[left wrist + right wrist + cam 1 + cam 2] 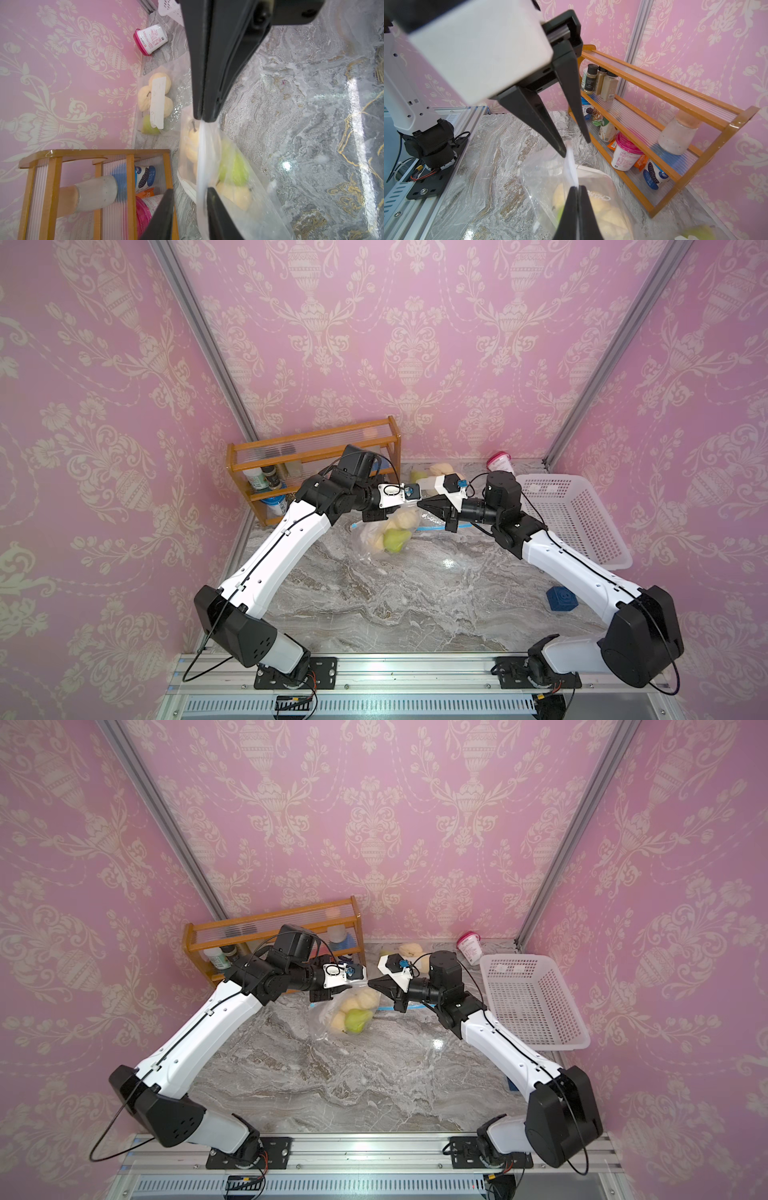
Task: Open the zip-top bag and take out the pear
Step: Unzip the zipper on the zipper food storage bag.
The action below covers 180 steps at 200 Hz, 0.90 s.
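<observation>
On marble table [374, 605], zip-top bag [542, 176], CHAHU lettering [599, 196], pear [395, 540]

Two zip-top bags: middle bag [361, 541], twelve-o'clock bag [178, 93]. One rack [93, 154], one basket [577, 518], one blue cube [562, 600], two pink-lidded tubs [150, 39] [625, 153].

The left arm [270, 556] and right arm [569, 568] bend inward to meet above the zip-top bag [365, 537], the right gripper [577, 188] pinching the bag's top edge with jaws pressed together, the left gripper [575, 147] facing it tip to tip, jaws parted either side of that edge.
</observation>
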Available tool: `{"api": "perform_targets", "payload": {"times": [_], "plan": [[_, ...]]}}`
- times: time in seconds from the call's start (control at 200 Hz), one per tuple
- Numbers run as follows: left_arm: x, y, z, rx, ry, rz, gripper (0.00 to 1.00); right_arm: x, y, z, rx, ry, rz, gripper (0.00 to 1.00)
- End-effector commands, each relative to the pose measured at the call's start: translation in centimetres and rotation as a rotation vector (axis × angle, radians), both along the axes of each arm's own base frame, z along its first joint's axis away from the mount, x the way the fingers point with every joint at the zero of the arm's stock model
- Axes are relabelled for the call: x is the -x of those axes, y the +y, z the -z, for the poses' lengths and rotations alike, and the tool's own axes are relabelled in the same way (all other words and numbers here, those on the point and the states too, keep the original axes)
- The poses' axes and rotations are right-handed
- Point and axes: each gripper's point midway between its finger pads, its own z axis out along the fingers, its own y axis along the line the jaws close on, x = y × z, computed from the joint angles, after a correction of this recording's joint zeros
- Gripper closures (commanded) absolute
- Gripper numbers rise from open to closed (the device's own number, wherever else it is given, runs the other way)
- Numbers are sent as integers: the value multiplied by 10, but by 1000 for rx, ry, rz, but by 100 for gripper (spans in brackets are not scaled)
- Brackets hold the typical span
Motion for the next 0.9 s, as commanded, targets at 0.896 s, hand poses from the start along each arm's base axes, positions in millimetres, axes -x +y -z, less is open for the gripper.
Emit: {"api": "perform_targets", "payload": {"times": [0.896], "plan": [[-2,122,96,1131,1153,-987,15,-36,-27,-30,-132,60,295,100]]}}
